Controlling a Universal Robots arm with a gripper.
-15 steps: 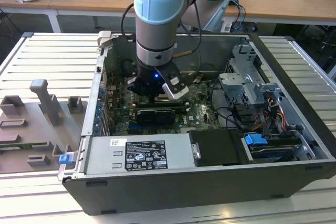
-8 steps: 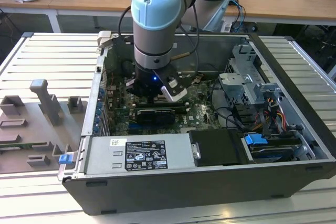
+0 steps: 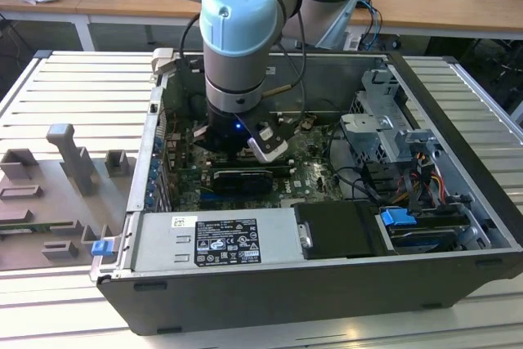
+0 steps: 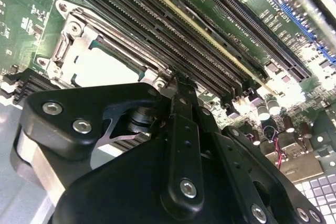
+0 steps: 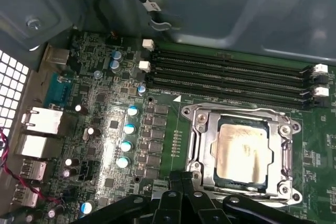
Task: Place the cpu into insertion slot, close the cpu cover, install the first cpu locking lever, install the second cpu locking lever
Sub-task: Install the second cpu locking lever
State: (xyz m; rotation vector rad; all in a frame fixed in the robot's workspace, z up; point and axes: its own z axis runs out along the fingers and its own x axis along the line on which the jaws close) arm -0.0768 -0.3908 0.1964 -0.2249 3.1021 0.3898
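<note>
The cpu lies flat in the insertion slot, its pale metal top showing through the window of the cpu cover. The grey cover frame lies down over it. In the second wrist view the cpu glares bright inside the cover. My gripper is shut, its black fingers together with nothing between them, right at a corner of the socket frame. The second wrist view shows the gripper tip down at that corner, beside the memory slots. In the exterior view the arm reaches down into the open computer case.
Long black memory slots run alongside the socket. Capacitors and rear ports stand on the green board. The case walls, a drive cage, cables and the power supply hem the arm in.
</note>
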